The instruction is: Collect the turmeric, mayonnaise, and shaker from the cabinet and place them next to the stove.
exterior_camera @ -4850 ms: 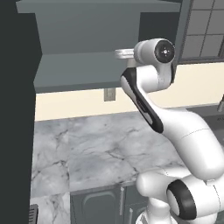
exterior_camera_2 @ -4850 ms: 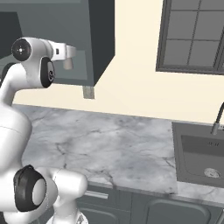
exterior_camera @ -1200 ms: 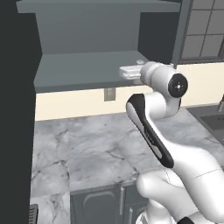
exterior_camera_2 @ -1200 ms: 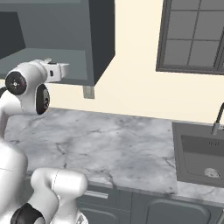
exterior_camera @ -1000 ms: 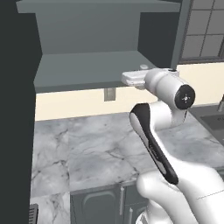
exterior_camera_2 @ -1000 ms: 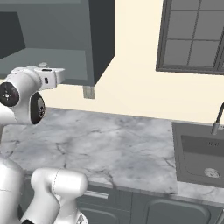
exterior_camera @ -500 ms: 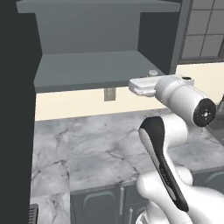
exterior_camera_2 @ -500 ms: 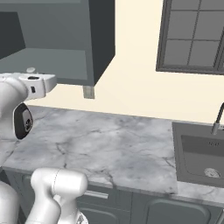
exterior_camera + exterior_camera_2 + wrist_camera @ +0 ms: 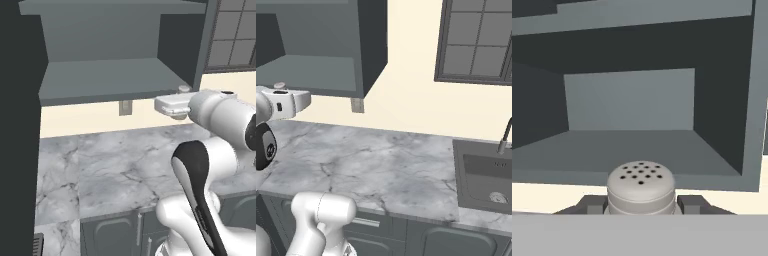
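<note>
My gripper is shut on the shaker, a pale grey cylinder with a holed rounded cap, held upright between the dark fingers. The hand faces the open cabinet, just outside and slightly below its front edge. From the left base view the shaker pokes up over the white hand at the gripper, right of the cabinet shelf. From the right, the shaker and gripper sit at the cabinet's lower front edge. Turmeric, mayonnaise and stove are out of view.
A grey marble counter runs below, with a wall outlet above it. The dark open cabinet door stands at the left. A sink with a faucet lies to the right, under a window.
The arm has drawn back from the cabinet and sunk lower, carrying the shaker from shelf height to just below the shelf's front edge. The grip stays shut.
</note>
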Motion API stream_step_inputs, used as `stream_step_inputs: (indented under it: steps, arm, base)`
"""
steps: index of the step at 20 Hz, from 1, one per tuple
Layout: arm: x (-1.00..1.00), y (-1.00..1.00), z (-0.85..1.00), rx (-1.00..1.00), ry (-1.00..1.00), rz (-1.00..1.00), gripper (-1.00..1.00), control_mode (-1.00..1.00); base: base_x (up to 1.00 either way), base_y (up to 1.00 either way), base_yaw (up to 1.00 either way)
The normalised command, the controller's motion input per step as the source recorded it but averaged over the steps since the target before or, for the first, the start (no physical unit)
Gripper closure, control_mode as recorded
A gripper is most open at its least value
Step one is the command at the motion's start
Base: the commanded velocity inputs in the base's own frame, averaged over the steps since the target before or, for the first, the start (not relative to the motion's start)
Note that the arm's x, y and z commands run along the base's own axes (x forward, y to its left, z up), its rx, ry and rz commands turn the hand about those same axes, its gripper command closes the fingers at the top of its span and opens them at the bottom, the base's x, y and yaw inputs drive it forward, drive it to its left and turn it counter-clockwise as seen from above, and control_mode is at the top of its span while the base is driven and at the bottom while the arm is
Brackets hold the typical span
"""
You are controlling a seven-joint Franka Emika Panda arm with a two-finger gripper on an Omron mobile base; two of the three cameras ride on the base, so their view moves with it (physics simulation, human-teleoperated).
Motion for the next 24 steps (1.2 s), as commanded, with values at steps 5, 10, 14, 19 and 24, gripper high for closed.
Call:
stream_step_inputs:
  steps: [5,10,14,19,24]
  arm:
    - [-0.15,0.02,-0.13,-0.01,0.12,0.04,1.0,-1.0]
    - [0.0,0.0,0.0,0.0,0.0,0.0,1.0,1.0]
    - [0.0,0.0,0.0,0.0,0.0,0.0,1.0,1.0]
    - [0.0,0.0,0.0,0.0,0.0,0.0,1.0,1.0]
    - [0.0,0.0,0.0,0.0,0.0,0.0,1.0,1.0]
  base:
    - [0.0,0.0,0.0]
    - [-0.24,-0.08,0.0]
    - [-0.53,-0.61,0.0]
    - [-0.68,-0.92,0.0]
    - [-0.64,-1.0,0.0]
